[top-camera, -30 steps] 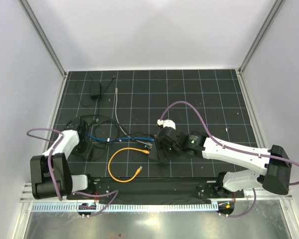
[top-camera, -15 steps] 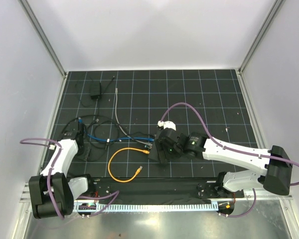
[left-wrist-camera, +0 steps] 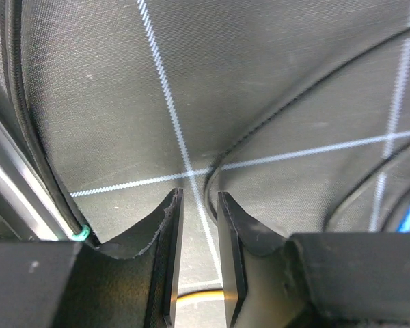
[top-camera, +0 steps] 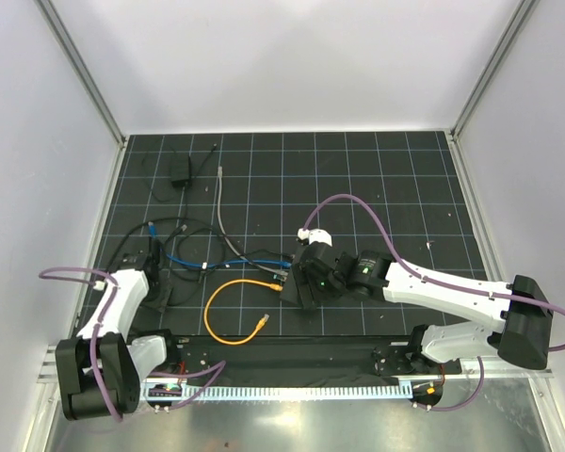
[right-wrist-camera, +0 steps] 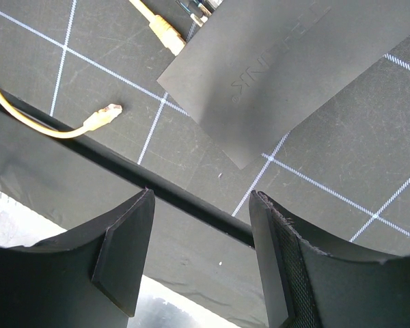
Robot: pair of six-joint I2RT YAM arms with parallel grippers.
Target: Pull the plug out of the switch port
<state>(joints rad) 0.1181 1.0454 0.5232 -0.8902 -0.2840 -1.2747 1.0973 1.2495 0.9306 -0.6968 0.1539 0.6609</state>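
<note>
The flat matte-black switch box [right-wrist-camera: 273,68] lies on the grid mat, and its port edge faces up-left in the right wrist view. A yellow plug [right-wrist-camera: 165,31] sits at that edge beside other plugs [right-wrist-camera: 201,8]. The yellow cable's other end [right-wrist-camera: 102,117] lies loose on the mat. My right gripper [right-wrist-camera: 201,205] hovers open and empty just near of the box. From above it [top-camera: 304,285] covers most of the box [top-camera: 298,299]. My left gripper [left-wrist-camera: 198,198] is far to the left [top-camera: 158,256], its jaws almost together, holding nothing.
Blue [top-camera: 231,262], grey [top-camera: 223,202] and black cables [top-camera: 184,226] tangle between the two arms. The yellow cable [top-camera: 212,315] loops toward the front edge. A small black power adapter [top-camera: 180,173] lies at the back left. A black bar [right-wrist-camera: 178,198] runs along the mat's near edge.
My left arm has drawn back toward the near left and its gripper has shifted slightly. The right arm and the box have hardly moved.
</note>
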